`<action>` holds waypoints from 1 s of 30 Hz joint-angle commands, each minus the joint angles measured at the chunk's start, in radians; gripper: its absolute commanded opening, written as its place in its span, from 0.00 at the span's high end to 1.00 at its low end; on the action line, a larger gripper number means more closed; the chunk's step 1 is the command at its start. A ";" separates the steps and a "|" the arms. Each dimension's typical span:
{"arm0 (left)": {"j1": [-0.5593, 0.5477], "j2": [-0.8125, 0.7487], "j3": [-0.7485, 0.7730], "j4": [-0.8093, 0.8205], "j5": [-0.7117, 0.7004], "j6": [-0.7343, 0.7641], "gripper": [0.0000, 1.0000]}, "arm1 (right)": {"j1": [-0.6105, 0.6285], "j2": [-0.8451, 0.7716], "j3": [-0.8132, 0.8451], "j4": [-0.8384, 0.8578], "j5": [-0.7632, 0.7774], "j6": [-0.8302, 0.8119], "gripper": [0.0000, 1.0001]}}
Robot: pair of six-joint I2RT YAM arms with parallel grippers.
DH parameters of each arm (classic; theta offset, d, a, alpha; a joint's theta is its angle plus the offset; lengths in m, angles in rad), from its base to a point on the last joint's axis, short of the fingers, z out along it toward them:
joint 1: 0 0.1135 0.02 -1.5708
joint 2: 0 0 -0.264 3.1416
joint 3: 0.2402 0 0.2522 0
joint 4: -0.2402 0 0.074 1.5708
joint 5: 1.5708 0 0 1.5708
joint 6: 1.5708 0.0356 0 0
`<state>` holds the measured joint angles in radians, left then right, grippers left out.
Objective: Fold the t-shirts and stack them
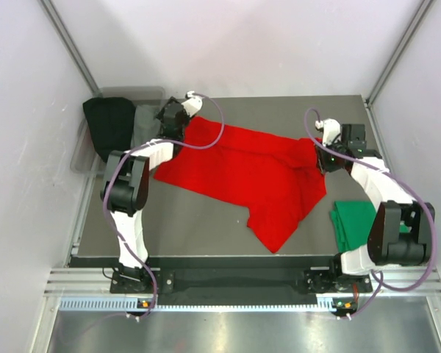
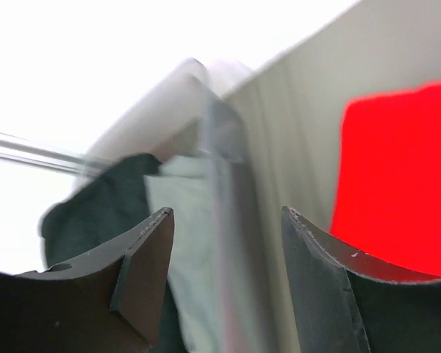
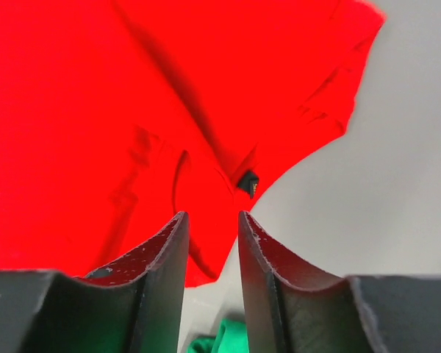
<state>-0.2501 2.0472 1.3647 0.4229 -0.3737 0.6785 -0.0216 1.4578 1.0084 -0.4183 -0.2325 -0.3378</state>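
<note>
The bright red t-shirt (image 1: 242, 176) lies spread and rumpled across the middle of the table, one part reaching towards the front. Its dark neck label (image 3: 248, 182) shows in the right wrist view. The emerald green t-shirt (image 1: 353, 220) lies folded at the right front, and a bit of it shows in the right wrist view (image 3: 228, 342). My left gripper (image 1: 170, 121) is open and empty above the shirt's far left corner (image 2: 397, 176). My right gripper (image 1: 327, 156) hovers over the shirt's right edge; its jaws (image 3: 212, 217) stand a little apart with nothing between them.
A clear plastic bin (image 1: 84, 151) at the back left holds dark cloth (image 1: 110, 125) and pale grey cloth (image 1: 143, 118); both show in the left wrist view (image 2: 95, 213). White enclosure walls surround the table.
</note>
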 commanded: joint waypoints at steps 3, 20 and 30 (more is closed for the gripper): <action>-0.003 -0.058 0.072 -0.068 0.024 -0.037 0.36 | 0.008 -0.143 0.045 0.010 -0.045 -0.032 0.64; -0.003 0.375 0.738 -0.667 0.191 -0.263 0.38 | -0.021 0.432 0.476 0.056 0.090 -0.017 0.59; 0.006 0.442 0.769 -0.763 0.188 -0.292 0.39 | -0.051 0.532 0.507 0.042 0.133 -0.007 0.57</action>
<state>-0.2508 2.4748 2.0731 -0.2951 -0.1974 0.4210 -0.0521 1.9793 1.4754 -0.3901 -0.1238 -0.3569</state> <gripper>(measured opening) 0.612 0.433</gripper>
